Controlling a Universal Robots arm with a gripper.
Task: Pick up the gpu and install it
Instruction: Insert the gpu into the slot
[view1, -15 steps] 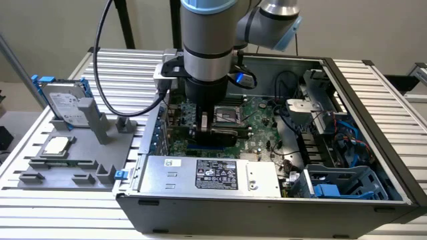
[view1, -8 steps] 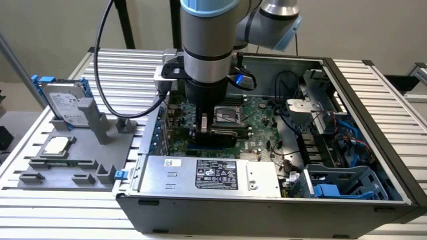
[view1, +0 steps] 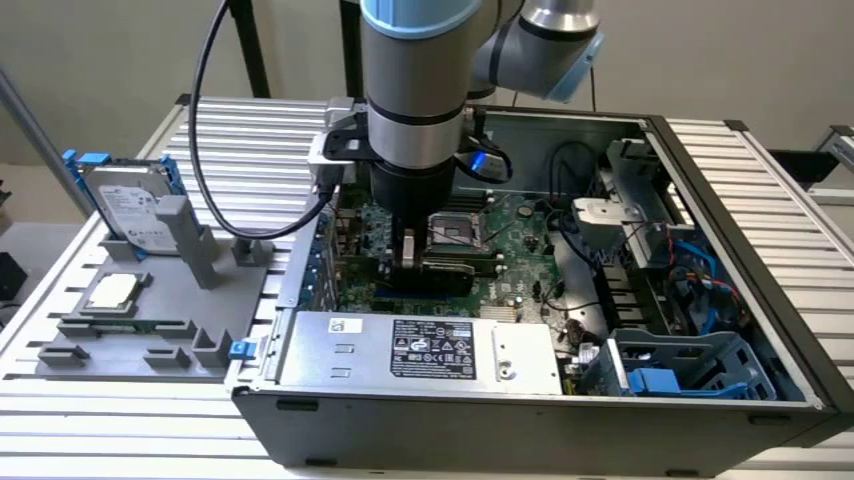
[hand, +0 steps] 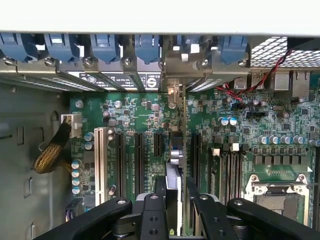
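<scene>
Gripper (hand: 175, 200) clamps the gpu (hand: 183, 150) edge-on over the motherboard (hand: 280, 120) slots; slight misalignment below its fingers could jam or bend the card

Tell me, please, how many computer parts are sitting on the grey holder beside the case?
2. A hard drive stands upright at the back of the holder; a CPU chip lies flat nearer the camera. Nothing seems hidden behind them.
</scene>
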